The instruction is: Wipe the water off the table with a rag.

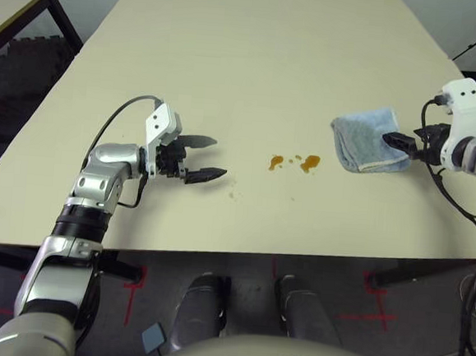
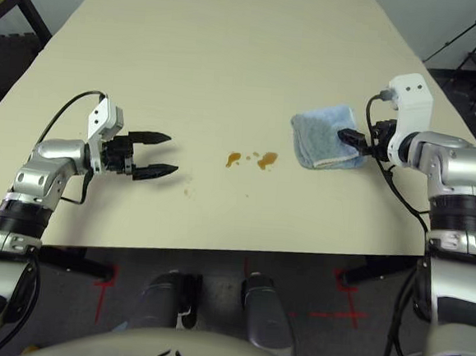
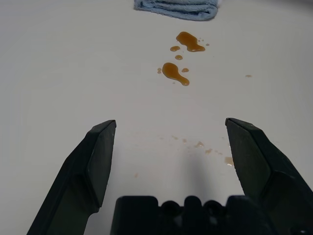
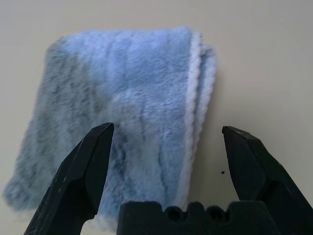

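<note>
Bright, even light on the table; soft shadows sit close under both arms; sharp overall, wrist-view fingers slightly soft at six o'clock

Inspector A: Position of the rag?

Inspector B: On the table, toward its right side, lying flat. The right gripper sits at the rag's right edge, over it, pointing left.

Inspector A: And the water?

Inspector B: 2 main blotches with small specks between them, on the table just left of the rag and slightly nearer the front edge. A few further specks lie left of those, closer to the front.

Inspector A: The left gripper?

Inspector B: Left of the blotches, well apart from the rag, pointing right toward the water. A 2nd table stands behind, at far left.
</note>
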`<act>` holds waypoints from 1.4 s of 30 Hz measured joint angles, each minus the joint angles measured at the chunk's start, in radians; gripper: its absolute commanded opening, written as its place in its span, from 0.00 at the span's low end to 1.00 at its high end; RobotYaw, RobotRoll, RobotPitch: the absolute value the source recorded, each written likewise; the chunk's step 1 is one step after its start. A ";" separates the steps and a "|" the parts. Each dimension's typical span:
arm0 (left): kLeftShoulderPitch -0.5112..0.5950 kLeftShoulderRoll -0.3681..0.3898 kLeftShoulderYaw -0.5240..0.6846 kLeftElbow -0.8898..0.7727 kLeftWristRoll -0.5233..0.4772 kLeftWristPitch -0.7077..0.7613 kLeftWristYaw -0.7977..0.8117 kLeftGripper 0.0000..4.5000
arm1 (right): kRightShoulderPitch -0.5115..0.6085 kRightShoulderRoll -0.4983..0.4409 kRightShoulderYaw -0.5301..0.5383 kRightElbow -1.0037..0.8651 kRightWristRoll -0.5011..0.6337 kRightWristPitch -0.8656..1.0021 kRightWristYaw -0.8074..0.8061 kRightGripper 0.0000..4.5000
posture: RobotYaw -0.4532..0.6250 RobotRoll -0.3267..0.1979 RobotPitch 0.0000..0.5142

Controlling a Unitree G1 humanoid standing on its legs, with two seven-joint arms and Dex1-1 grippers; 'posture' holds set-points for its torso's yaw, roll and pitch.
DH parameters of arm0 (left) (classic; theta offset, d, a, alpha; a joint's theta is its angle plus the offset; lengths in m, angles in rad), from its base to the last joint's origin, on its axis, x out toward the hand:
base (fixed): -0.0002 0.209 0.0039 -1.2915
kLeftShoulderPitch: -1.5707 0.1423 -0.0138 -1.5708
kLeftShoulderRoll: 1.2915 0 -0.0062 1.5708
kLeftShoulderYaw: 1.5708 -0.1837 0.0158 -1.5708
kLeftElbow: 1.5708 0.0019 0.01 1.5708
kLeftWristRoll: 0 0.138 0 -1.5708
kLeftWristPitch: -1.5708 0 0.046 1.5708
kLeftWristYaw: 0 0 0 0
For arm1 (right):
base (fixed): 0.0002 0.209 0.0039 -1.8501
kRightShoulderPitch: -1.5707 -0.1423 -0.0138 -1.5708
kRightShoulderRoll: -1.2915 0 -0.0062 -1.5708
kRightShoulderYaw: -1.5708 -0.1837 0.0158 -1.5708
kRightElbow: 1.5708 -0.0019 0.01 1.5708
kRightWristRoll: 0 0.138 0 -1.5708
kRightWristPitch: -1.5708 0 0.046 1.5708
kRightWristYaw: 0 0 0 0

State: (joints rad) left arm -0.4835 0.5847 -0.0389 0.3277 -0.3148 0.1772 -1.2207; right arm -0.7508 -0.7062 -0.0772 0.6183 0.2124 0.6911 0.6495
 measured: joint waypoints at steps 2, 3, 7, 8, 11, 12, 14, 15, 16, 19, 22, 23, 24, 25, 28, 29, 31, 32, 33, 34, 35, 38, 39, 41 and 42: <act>0.000 0.000 0.000 0.000 0.000 0.000 0.000 1.00 | -0.031 0.019 0.000 0.061 -0.010 -0.027 -0.002 0.99 | 0.27 0.62 0.23; 0.001 0.000 0.000 0.000 0.000 0.000 0.000 1.00 | -0.043 0.028 0.000 0.089 -0.016 -0.041 -0.002 0.99 | 0.27 0.62 0.23; 0.001 0.001 0.000 0.000 0.000 0.000 0.000 1.00 | -0.074 0.052 0.001 0.182 -0.036 -0.076 0.001 0.99 | 0.28 0.62 0.23; 0.001 0.001 0.000 0.000 0.000 0.000 0.000 1.00 | -0.080 0.056 0.002 0.196 -0.039 -0.079 0.007 0.99 | 0.28 0.62 0.23; 0.001 0.001 0.000 0.000 0.000 0.000 0.001 1.00 | -0.091 0.064 0.023 0.206 -0.051 -0.078 0.037 0.99 | 0.28 0.62 0.24; 0.001 0.001 0.000 0.000 0.000 0.000 0.001 1.00 | -0.091 0.069 0.027 0.206 -0.055 -0.075 0.047 0.95 | 0.28 0.62 0.24; 0.001 0.001 0.000 0.000 0.000 0.000 0.003 1.00 | -0.091 0.079 0.036 0.206 -0.061 -0.069 0.065 0.85 | 0.28 0.62 0.23; 0.001 0.001 0.000 0.000 0.000 0.000 0.004 1.00 | -0.091 0.081 0.043 0.205 -0.061 -0.068 0.071 0.77 | 0.29 0.62 0.23; 0.001 0.001 0.000 0.000 0.000 0.000 0.005 1.00 | -0.091 0.081 0.049 0.204 -0.065 -0.067 0.080 0.69 | 0.29 0.62 0.23; 0.001 0.001 0.000 0.001 0.000 -0.001 0.009 1.00 | -0.085 0.082 0.066 0.179 -0.073 -0.065 0.105 0.44 | 0.29 0.62 0.23; 0.001 0.001 0.000 0.004 0.001 -0.006 0.015 1.00 | -0.074 0.082 0.068 0.154 -0.078 -0.063 0.122 0.18 | 0.28 0.62 0.22; 0.000 0.001 0.000 0.004 0.002 -0.008 0.016 1.00 | -0.070 0.082 0.067 0.147 -0.078 -0.063 0.124 0.10 | 0.28 0.62 0.22; -0.001 0.001 0.000 0.006 0.003 -0.010 0.018 1.00 | -0.066 0.082 0.067 0.139 -0.078 -0.063 0.126 0.02 | 0.28 0.62 0.21; -0.003 0.001 0.000 0.008 0.004 -0.013 0.020 1.00 | -0.064 0.082 0.067 0.132 -0.079 -0.062 0.128 0.01 | 0.28 0.62 0.21; -0.014 0.001 0.000 0.029 0.007 -0.023 0.026 1.00 | -0.056 0.082 0.064 0.117 -0.077 -0.055 0.134 0.01 | 0.28 0.62 0.21; -0.016 0.000 0.000 0.039 0.010 -0.029 0.028 1.00 | -0.054 0.082 0.061 0.110 -0.072 -0.047 0.135 0.01 | 0.28 0.62 0.21; -0.016 -0.002 0.000 0.046 0.015 -0.036 0.033 1.00 | -0.052 0.083 0.042 0.104 -0.059 -0.025 0.135 0.01 | 0.27 0.62 0.20; -0.017 -0.003 0.000 0.048 0.019 -0.042 0.035 1.00 | -0.052 0.085 0.023 0.099 -0.047 -0.009 0.134 0.01 | 0.27 0.62 0.20; -0.019 -0.005 0.000 0.050 0.022 -0.045 0.036 1.00 | -0.052 0.086 0.010 0.092 -0.033 0.006 0.132 0.01 | 0.27 0.62 0.20; -0.021 -0.007 0.000 0.051 0.022 -0.047 0.036 1.00 | -0.052 0.089 -0.009 0.086 -0.021 0.023 0.129 0.01 | 0.27 0.62 0.20; -0.021 -0.010 0.000 0.052 0.023 -0.050 0.036 1.00 | -0.052 0.092 -0.029 0.075 -0.003 0.045 0.124 0.01 | 0.27 0.62 0.20; -0.021 -0.013 0.000 0.066 0.025 -0.056 0.036 1.00 | -0.052 0.100 -0.069 0.029 0.040 0.109 0.115 0.01 | 0.27 0.62 0.20; -0.021 -0.013 0.000 0.073 0.026 -0.058 0.036 1.00 | -0.052 0.103 -0.081 0.005 0.055 0.133 0.112 0.01 | 0.27 0.62 0.20; -0.023 -0.013 0.000 0.085 0.027 -0.062 0.035 1.00 | -0.053 0.113 -0.100 -0.040 0.085 0.182 0.102 0.01 | 0.27 0.62 0.20; -0.026 -0.013 0.000 0.088 0.028 -0.063 0.035 1.00 | -0.054 0.118 -0.104 -0.063 0.098 0.206 0.099 0.01 | 0.27 0.62 0.20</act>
State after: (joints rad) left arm -0.5096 0.5718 -0.0390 0.4158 -0.2866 0.1145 -1.1857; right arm -0.8046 -0.5877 -0.1816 0.5553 0.3105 0.8969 0.7485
